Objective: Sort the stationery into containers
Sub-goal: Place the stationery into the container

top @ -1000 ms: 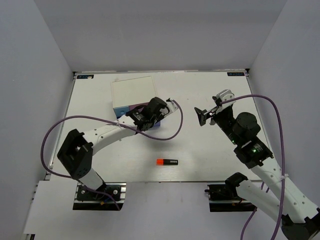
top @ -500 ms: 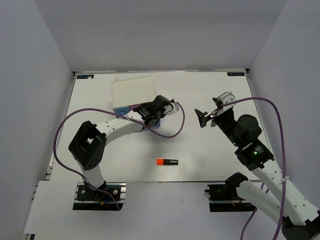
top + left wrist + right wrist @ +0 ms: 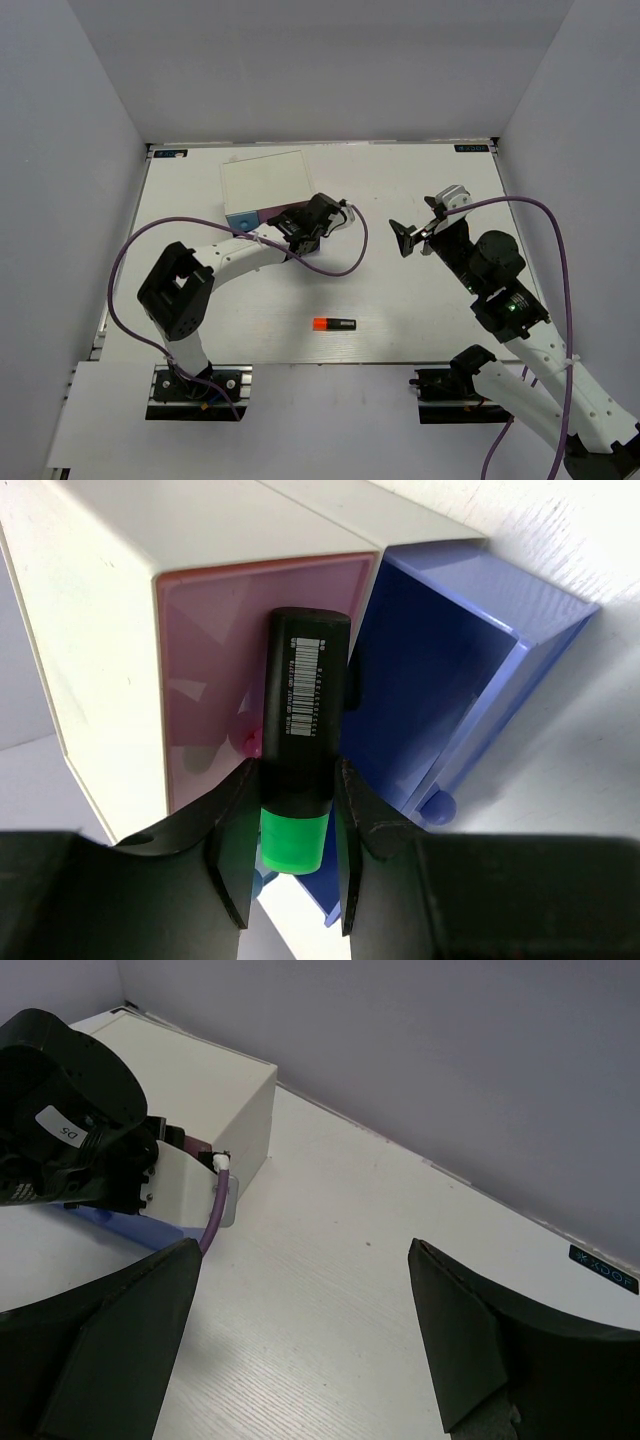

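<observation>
A black marker with a green end (image 3: 305, 700) is clamped between my left gripper's (image 3: 293, 780) fingers. It points at the white-topped drawer unit (image 3: 262, 180), in front of the shut pink drawer (image 3: 205, 660) and beside the pulled-out periwinkle drawer (image 3: 440, 670), which has something black in it. From above, the left gripper (image 3: 305, 222) sits at the unit's near right corner. A black marker with an orange end (image 3: 334, 324) lies flat on the table near the front. My right gripper (image 3: 418, 233) hovers open over bare table to the right, nothing between its fingers (image 3: 110, 1350).
White walls close in the table on the left, back and right. The left arm's purple cable (image 3: 352, 250) loops over the table between the two grippers. The left arm (image 3: 70, 1120) shows in the right wrist view beside the unit (image 3: 215, 1075).
The left arm's elbow has swung in, and its gripper with the green-ended marker has shifted slightly up toward the drawer unit. The right gripper has barely moved.
</observation>
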`<state>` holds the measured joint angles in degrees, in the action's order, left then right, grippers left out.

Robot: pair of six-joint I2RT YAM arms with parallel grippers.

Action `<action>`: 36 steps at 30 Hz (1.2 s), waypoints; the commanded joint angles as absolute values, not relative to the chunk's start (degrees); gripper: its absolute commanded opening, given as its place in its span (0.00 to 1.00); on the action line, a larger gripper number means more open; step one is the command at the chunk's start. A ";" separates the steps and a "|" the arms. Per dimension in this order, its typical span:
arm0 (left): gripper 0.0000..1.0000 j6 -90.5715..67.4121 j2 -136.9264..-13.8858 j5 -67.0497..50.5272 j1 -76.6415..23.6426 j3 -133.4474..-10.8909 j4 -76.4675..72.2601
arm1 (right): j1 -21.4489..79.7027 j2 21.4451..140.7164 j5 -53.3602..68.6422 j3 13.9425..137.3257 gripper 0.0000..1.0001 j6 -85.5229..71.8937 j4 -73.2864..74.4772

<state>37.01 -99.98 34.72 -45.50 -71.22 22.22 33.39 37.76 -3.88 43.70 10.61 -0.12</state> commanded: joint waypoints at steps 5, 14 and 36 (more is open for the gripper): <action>0.41 36.04 -99.76 38.14 -45.62 -71.10 23.28 | 33.49 37.35 -3.25 43.59 0.90 10.02 -1.93; 0.58 34.37 -100.28 38.14 -46.14 -71.10 23.82 | 33.49 37.44 -2.90 43.68 0.90 10.11 -2.02; 0.55 18.22 -92.65 31.56 -51.94 -77.34 36.47 | 33.49 38.06 2.60 42.37 0.86 12.74 -2.28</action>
<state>25.67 -99.44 34.87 -50.06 -74.37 31.68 33.41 38.17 -1.63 43.05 11.20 -0.16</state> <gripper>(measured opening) 0.557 0.867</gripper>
